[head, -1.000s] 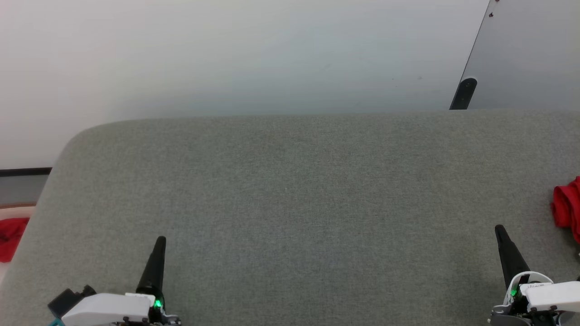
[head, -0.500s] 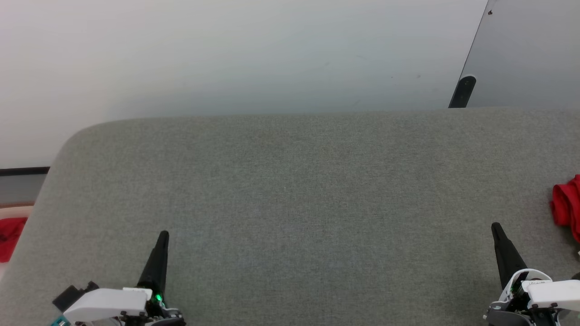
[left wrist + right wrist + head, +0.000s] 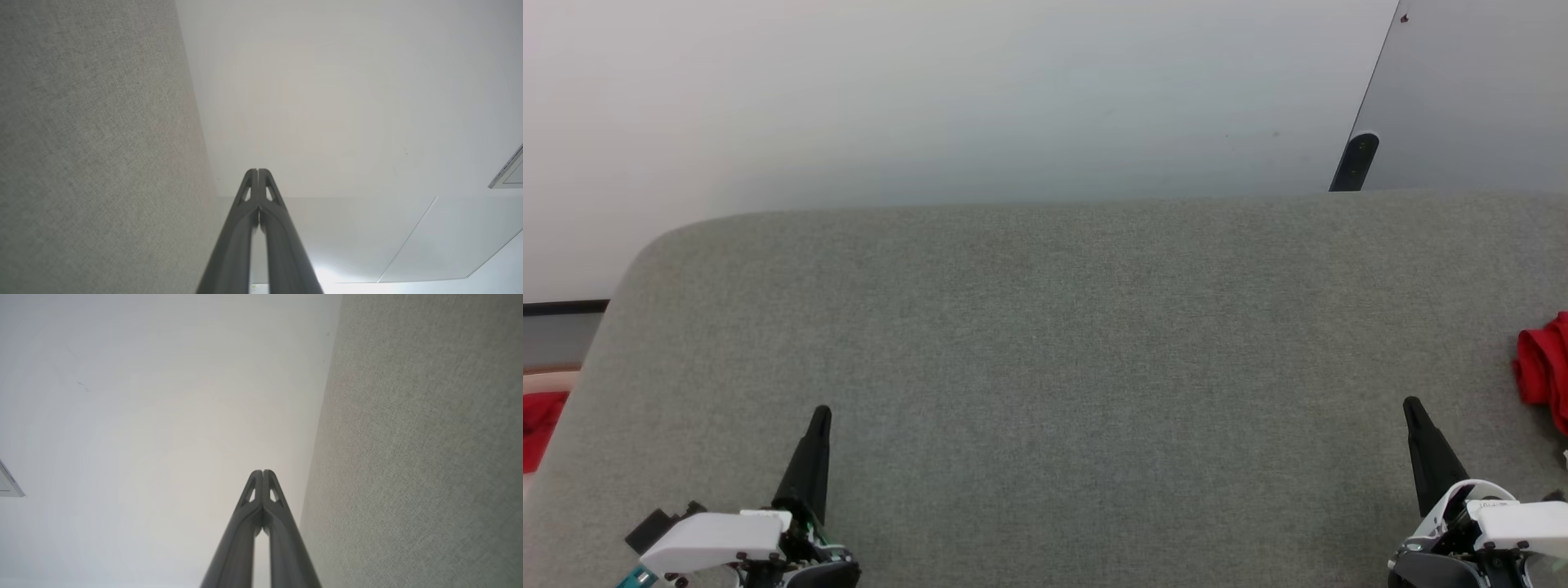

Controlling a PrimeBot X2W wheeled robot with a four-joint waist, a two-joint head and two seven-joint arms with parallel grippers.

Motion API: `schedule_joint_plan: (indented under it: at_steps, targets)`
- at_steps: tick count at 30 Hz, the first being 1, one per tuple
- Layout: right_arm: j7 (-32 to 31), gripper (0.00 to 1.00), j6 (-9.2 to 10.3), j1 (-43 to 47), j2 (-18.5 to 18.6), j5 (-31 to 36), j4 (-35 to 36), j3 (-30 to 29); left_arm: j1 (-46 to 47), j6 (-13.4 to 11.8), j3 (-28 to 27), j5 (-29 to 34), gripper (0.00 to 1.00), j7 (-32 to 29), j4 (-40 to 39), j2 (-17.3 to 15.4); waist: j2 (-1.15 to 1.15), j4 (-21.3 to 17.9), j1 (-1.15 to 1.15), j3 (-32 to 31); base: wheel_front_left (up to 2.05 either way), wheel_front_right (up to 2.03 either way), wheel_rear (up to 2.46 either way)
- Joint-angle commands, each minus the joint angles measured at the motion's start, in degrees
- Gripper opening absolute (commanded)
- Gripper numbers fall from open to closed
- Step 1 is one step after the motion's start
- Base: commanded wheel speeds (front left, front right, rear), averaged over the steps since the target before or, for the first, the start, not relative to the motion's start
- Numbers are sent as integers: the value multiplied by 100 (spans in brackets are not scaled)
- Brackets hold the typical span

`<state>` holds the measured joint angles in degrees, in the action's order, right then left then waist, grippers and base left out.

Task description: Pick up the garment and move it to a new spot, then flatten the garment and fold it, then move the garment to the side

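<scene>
Both jaws pressed together, holding nothing: left gripper [image 3: 820, 420] lower left, right gripper [image 3: 1413, 408] lower right, over the grey worktop [image 3: 1045, 327]. We take the red bunch cropped at right edge for the garment [image 3: 1539, 367]. Only a bit of white shows below it, so the red cloth [image 3: 539, 416] at left edge could get picked wrongly.

I've got the garment [image 3: 1543, 363] at the far right of my head view, lying on the grey fabric surface [image 3: 1045, 343], out toward its right side, about midway between the far edge and the near edge. It's bright red, bunched up in soft rolled folds, nowhere near flat. The picture edge cuts it off, so I'm seeing just a crumpled red lump; sleeves and collar I can't make out.
</scene>
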<state>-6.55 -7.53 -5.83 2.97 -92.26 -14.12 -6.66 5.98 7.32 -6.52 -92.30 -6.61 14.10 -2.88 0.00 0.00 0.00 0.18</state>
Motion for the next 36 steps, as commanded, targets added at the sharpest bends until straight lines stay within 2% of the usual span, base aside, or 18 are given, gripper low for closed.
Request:
schedule_joint_plan:
  at_steps: [1,36]
  targets:
    - [-4,0,8,-67,-25,-23,-3,21,66,32,-17,-11,0,-15,11,6,0,0,0,0,0,0,0]
    - [-2,0,8,-57,-23,-24,-2,22,63,32,-11,-16,0,-11,9,5,0,0,0,0,0,0,0]
